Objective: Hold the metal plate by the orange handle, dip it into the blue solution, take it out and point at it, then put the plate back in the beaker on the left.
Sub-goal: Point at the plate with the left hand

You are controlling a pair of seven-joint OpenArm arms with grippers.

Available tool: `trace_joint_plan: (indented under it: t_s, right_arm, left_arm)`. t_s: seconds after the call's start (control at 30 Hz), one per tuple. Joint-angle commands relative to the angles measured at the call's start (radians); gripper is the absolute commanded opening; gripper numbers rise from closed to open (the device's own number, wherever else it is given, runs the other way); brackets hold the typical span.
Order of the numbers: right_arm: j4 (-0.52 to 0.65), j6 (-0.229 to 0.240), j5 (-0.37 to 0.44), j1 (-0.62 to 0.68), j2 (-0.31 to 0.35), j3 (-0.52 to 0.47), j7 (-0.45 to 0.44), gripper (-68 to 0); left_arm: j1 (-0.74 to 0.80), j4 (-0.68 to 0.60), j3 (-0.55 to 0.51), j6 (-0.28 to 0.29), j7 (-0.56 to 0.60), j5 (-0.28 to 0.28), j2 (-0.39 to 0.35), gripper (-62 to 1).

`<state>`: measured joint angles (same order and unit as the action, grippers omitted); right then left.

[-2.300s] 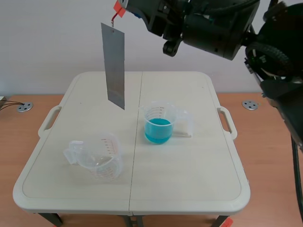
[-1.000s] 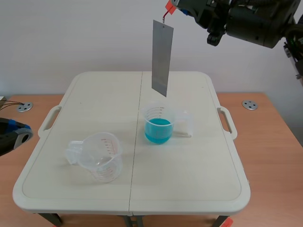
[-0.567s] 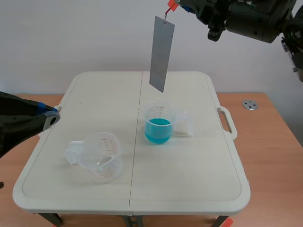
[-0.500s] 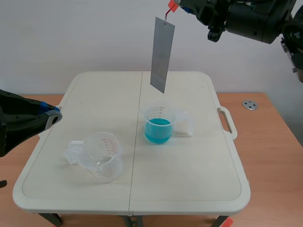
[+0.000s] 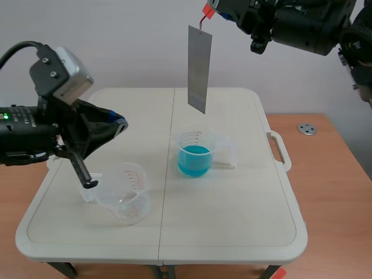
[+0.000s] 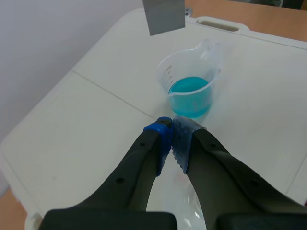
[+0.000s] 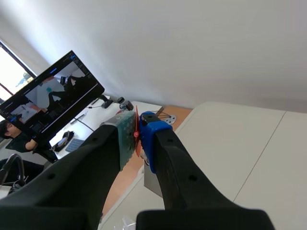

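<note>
Right tool pinches orange handle. Metal plate hangs upright in air, lower edge above and clear of beaker of blue solution. Left tool is pressed together on nothing, held over empty beaker. Both beakers stand apart on bench, either side of its centre seam.

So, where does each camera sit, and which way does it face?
Scene view: between the arms, facing across the table; both arms show.
Left wrist view: on the left arm, looking down past the shut left gripper at the blue-solution beaker.
Right wrist view: raised, looking out across the room past the right gripper, shut on the orange handle.
Scene and left wrist share the metal plate.
</note>
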<state>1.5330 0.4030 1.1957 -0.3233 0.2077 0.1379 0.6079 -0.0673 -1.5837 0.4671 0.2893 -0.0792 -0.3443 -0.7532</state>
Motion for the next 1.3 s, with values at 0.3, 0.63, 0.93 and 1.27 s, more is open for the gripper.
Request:
trace_joint_plan:
  t_s: [0.3, 0.63, 0.93, 1.27]
  right_arm:
    - [0.011, 0.001, 0.013, -0.029, 0.002, 0.002, -0.019, -66.1]
    - [0.011, 0.001, 0.013, -0.029, 0.002, 0.002, -0.019, -66.1]
    - [0.011, 0.001, 0.013, -0.029, 0.002, 0.002, -0.019, -66.1]
    - [0.011, 0.001, 0.013, -0.029, 0.002, 0.002, -0.019, -66.1]
  left_arm:
    - [-0.182, 0.177, 0.134, 0.021, -0.018, 0.111, 0.237, -59.3]
    - [-0.285, 0.322, 0.14, 0.008, -0.018, 0.193, 0.367, -59.3]
    - [-0.302, 0.383, 0.14, -0.12, 0.004, 0.2, 0.392, -59.2]
    - [-0.301, 0.383, 0.14, -0.172, 0.004, 0.201, 0.392, -59.2]
